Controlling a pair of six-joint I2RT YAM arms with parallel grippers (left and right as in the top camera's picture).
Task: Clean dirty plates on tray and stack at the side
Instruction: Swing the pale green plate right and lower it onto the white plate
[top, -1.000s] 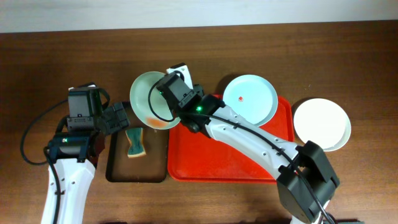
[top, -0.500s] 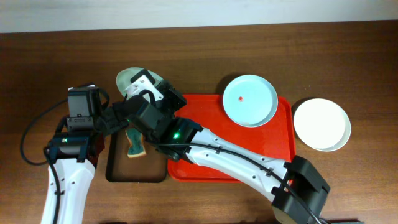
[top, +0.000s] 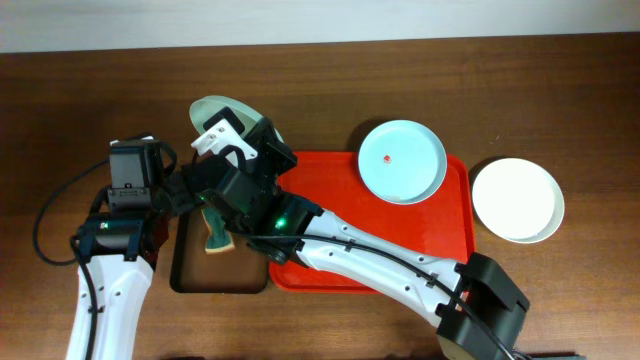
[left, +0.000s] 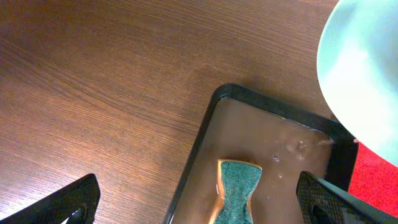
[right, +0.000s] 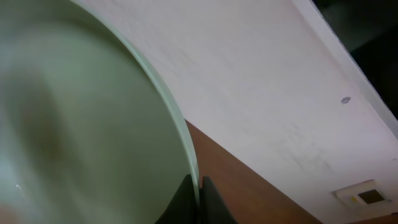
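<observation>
My right gripper (top: 252, 142) is shut on the rim of the pale mint green plate (top: 222, 110) and holds it tilted on edge above the far end of the black tray. In the right wrist view the fingers (right: 199, 190) pinch the plate's rim (right: 81, 124). The plate also shows in the left wrist view (left: 367, 68). The pale blue plate (top: 402, 160), with a small red smear, lies on the red tray (top: 400, 245). The white plate (top: 517, 200) lies on the table to the right of the tray. My left gripper (top: 188, 190) (left: 199, 208) is open and empty above the sponge.
A narrow black tray (top: 185, 275) (left: 204, 134) with brownish water holds a green and tan sponge (top: 217, 232) (left: 239, 190), left of the red tray. The right arm (top: 380, 250) stretches across the red tray's near left part. Bare wooden table lies to the left.
The right gripper carried the mint plate left from the red tray's edge and tipped it up on edge over the black tray. The left arm has not moved.
</observation>
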